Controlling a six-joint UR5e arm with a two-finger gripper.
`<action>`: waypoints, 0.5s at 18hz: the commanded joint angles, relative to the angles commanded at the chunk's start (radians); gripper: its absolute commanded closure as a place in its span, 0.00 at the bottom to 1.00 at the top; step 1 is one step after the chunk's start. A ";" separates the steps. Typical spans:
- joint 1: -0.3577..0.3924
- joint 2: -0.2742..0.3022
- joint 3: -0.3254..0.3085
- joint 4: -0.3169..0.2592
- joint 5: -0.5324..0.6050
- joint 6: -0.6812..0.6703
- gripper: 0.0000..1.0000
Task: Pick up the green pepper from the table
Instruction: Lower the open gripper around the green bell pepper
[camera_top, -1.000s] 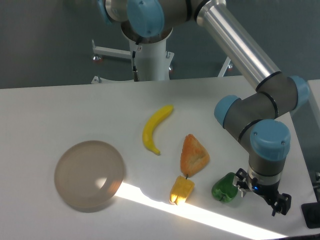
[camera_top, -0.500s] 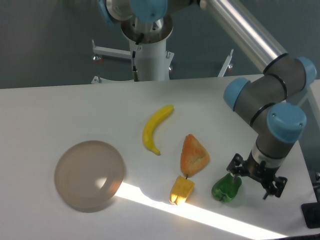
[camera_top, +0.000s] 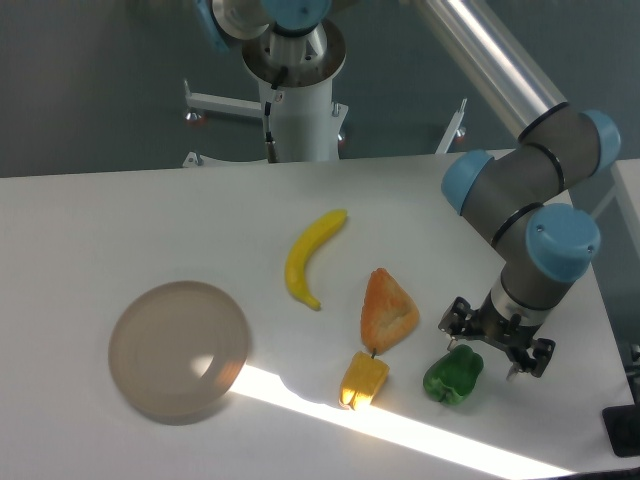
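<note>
The small lobed dark-green pepper (camera_top: 453, 375) has a glossy, plastic-looking skin with bright highlights. Left of it, the blocky yellow pepper (camera_top: 363, 379) and the curved yellow banana (camera_top: 307, 256) look smooth and slightly shiny, while the orange wedge-shaped item (camera_top: 388, 309) seems rougher and matt. The flat white table (camera_top: 120, 220) is smooth and matt. Further left, the round brownish disc (camera_top: 179, 350) looks opaque and smooth.
</note>
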 joint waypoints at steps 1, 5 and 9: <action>0.000 0.000 -0.005 0.002 0.000 0.000 0.00; -0.005 -0.003 -0.017 0.035 0.002 -0.001 0.00; -0.006 0.000 -0.064 0.106 0.002 0.003 0.00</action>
